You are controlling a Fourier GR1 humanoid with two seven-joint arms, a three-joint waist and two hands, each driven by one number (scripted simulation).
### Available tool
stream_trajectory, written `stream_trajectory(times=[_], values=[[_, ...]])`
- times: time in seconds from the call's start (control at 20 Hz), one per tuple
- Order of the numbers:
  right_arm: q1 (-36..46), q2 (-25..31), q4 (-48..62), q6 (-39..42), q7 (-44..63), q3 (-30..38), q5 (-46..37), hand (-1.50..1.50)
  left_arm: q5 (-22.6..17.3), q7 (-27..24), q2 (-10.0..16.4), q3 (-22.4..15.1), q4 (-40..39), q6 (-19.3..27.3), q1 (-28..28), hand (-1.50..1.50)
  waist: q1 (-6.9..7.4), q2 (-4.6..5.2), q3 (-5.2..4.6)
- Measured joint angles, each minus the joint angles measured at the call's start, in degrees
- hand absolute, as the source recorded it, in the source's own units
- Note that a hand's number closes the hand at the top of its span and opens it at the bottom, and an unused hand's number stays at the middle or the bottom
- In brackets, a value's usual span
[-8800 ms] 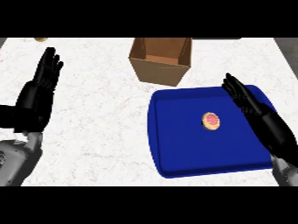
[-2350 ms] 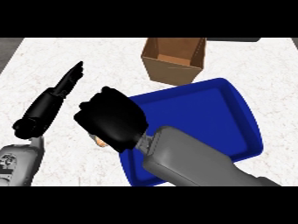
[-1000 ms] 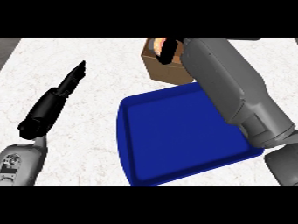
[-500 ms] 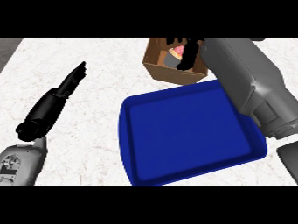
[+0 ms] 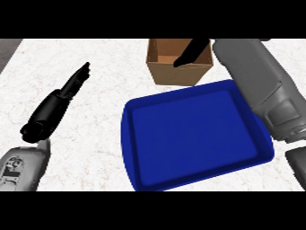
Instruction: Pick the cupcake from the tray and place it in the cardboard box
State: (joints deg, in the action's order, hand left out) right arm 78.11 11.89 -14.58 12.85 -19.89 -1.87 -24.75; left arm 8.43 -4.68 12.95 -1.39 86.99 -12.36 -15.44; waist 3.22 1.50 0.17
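Observation:
The blue tray (image 5: 195,134) lies at the middle right of the counter with nothing on it. Behind it stands the open cardboard box (image 5: 180,74). My right hand (image 5: 191,52) hangs over the box's opening, fingers straight and open, holding nothing that I can see. No cupcake shows anywhere; the inside of the box is partly hidden by the hand. My left hand (image 5: 57,104) rests open at the left of the counter, fingers pointing away from me, apart from the tray.
The white marbled counter (image 5: 102,67) stretches left of the tray and box. My grey right forearm (image 5: 268,90) crosses above the tray's right rim. The counter's left edge runs just beyond the left hand.
The right hand carried the cupcake from the tray up to the box; half a second ago it still showed in the hand, now the fingers are straight and the cupcake is out of sight.

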Motion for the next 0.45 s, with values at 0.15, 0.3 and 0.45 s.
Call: stream_trajectory(times=[0.15,0.3,0.45], values=[[0.0,0.5,1.2,0.4,0.7,8.2,7.9,-1.5,-0.4,0.2,0.2,0.0,0.6,-0.5,0.2,0.0,0.24,-0.02,0.01],[0.4,2.0,2.9,0.1,2.5,14.1,13.3,-1.5,-0.5,0.4,0.6,0.3,0.9,-0.9,0.1,0.0,0.62,0.14,-0.06],[-0.7,3.4,4.3,-0.5,2.3,17.6,16.3,-1.5,-0.1,0.2,0.0,-0.1,0.8,-0.4,-0.2,0.0,0.82,0.35,-0.09]])
